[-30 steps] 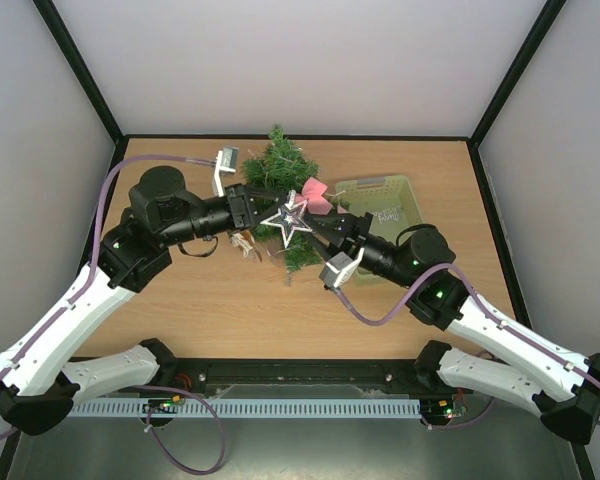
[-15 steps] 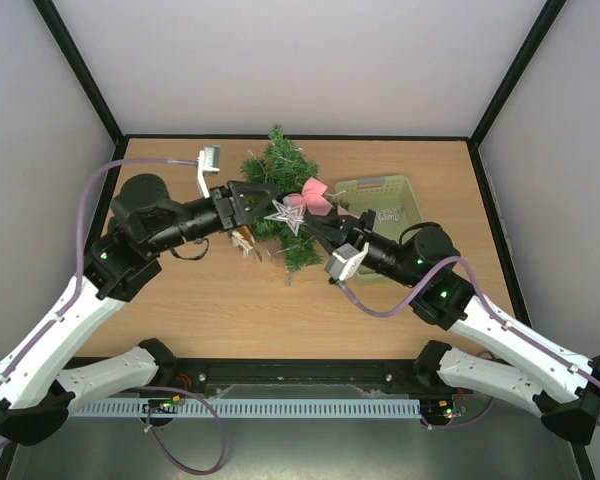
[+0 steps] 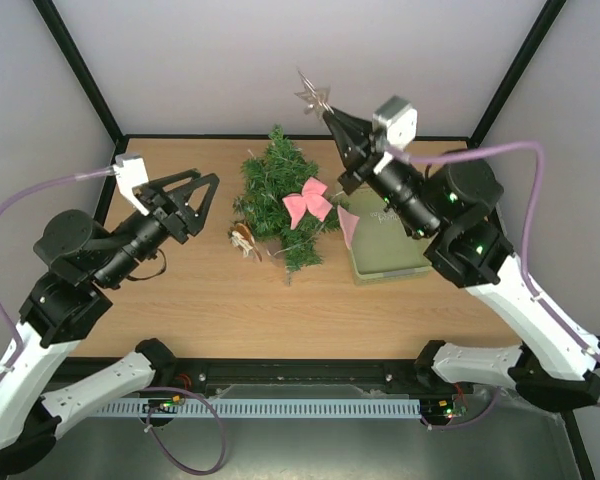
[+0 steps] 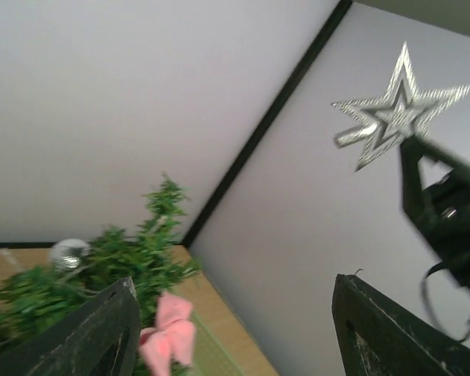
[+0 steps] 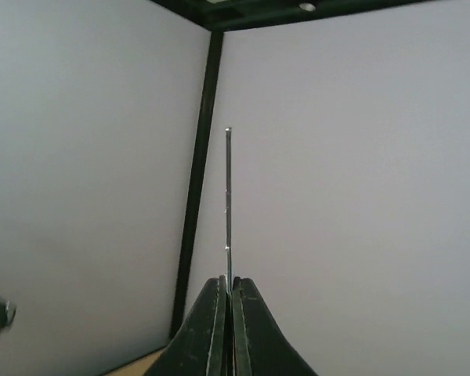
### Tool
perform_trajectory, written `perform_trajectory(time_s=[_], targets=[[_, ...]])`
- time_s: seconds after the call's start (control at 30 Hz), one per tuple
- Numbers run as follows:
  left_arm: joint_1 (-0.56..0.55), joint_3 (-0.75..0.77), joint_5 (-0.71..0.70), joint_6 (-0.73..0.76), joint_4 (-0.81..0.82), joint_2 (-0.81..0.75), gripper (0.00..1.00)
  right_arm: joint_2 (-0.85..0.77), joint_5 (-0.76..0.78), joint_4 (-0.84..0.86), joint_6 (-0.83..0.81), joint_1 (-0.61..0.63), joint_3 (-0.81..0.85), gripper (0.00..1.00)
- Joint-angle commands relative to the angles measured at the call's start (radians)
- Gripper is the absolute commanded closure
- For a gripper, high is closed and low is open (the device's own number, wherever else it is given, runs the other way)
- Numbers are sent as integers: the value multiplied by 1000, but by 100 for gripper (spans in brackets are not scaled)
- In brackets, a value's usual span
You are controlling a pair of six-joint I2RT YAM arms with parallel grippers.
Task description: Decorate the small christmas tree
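Observation:
The small christmas tree [image 3: 276, 188] lies on the wooden table with a pink bow [image 3: 307, 201] on it; in the left wrist view the tree [image 4: 102, 266] and the bow [image 4: 171, 333] sit low at the left. My right gripper [image 3: 329, 114] is raised high over the table's back and is shut on a silver star [image 3: 313, 97], which the right wrist view shows edge-on as a thin strip [image 5: 229, 211] rising from the right gripper [image 5: 229, 280]. My left gripper [image 3: 205, 178] stands open and empty left of the tree. The left gripper [image 4: 235, 282] looks up at the star [image 4: 397, 110].
A pale green basket [image 3: 385, 277] sits right of the tree, partly under my right arm. A small brown ornament [image 3: 243, 238] lies by the tree's left side. A silver ball [image 4: 69, 252] shows among the branches. Grey walls enclose the table.
My left gripper opened, let go of the star and drew back to the left. My right gripper closed on the star and lifted it up and away from the tree.

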Motion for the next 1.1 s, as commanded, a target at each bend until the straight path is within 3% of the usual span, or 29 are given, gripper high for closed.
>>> perform_trajectory(time_s=[0.0, 0.27, 0.47, 0.8, 0.97, 1.07], targets=[[5, -73, -142, 196, -42, -50, 31, 131, 100, -319, 307, 4, 218, 98], [5, -249, -229, 372, -12, -151, 30, 321, 119, -554, 423, 5, 503, 98], [5, -319, -271, 389, -35, -155, 30, 382, 128, -581, 415, 5, 557, 98], [5, -373, -266, 389, -13, -166, 28, 316, 113, -288, 306, 5, 356, 98], [5, -382, -280, 410, -17, -173, 22, 292, 102, -155, 300, 4, 267, 98], [5, -392, -284, 423, -14, -182, 9, 284, 103, -73, 296, 5, 229, 98]])
